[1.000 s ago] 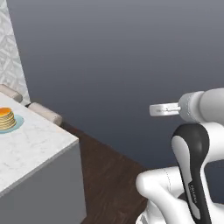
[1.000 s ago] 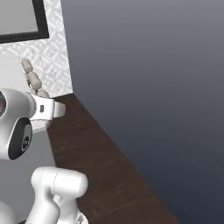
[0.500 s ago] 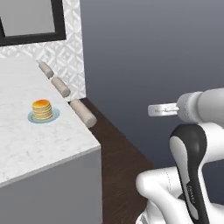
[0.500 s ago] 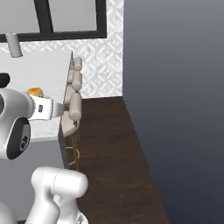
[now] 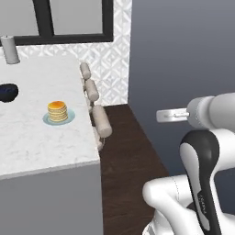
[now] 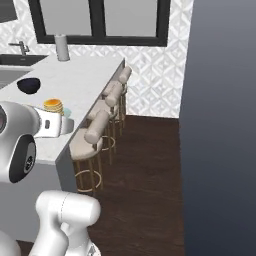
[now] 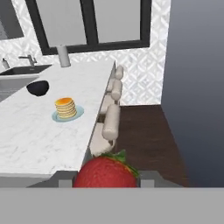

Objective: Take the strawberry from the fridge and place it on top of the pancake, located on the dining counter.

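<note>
The strawberry (image 7: 106, 171), red with green leaves, sits at the bottom of the hand view with my gripper (image 7: 106, 180) shut on it. My hand (image 5: 170, 115) is held out level in front of the arm, off the counter's near corner and above the floor. The pancake (image 5: 57, 111) (image 6: 52, 106) (image 7: 65, 107) is a golden stack on a pale plate on the white marble dining counter (image 5: 41, 147) (image 6: 85, 80) (image 7: 30, 140), ahead of the gripper and to its left. I cannot tell whether the dark grey wall (image 5: 183, 46) on the right is the fridge.
A dark blue bowl (image 5: 7, 92) (image 7: 38, 88) lies beyond the pancake. A grey cylinder (image 5: 10, 49) (image 7: 64, 56) stands at the counter's far end. Padded stools (image 5: 102, 121) (image 6: 96, 131) (image 7: 111, 122) line the counter's right side. A sink (image 7: 22, 70) is at far left. Dark wood floor (image 6: 150, 175) runs between stools and wall.
The whole picture has swung as the base turned: the counter, pancake, stools and window have come fully into view. The arm holds the same pose with the strawberry.
</note>
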Robot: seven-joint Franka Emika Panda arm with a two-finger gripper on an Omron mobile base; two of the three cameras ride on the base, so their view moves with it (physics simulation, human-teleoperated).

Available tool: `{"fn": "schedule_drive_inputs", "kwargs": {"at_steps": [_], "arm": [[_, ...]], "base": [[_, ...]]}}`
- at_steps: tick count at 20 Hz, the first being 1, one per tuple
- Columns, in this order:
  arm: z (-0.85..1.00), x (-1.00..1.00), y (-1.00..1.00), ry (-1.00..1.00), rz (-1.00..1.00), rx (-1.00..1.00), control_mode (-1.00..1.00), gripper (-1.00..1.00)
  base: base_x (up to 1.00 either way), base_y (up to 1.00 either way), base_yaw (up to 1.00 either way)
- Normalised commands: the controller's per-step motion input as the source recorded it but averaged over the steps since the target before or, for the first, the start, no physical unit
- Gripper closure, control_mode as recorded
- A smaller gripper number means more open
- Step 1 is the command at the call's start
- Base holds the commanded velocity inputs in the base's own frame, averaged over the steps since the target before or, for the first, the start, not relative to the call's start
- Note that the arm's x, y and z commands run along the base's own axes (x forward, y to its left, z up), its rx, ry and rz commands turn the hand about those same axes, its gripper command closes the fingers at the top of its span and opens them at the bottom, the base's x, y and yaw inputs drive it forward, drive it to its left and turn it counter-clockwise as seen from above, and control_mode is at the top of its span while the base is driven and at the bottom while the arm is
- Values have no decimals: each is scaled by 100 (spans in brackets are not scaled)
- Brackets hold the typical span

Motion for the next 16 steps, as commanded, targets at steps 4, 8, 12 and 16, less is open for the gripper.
{"fn": "schedule_drive_inputs", "kwargs": {"at_steps": [4,8,12,16], "arm": [[0,0,0,0,0,0,100,100],[0,0,0,0,0,0,100,100],[0,0,0,0,0,0,100,100],[0,0,0,0,0,0,100,100]], "base": [[73,-51,55],[66,-56,57],[45,-64,55],[44,-58,54]]}}
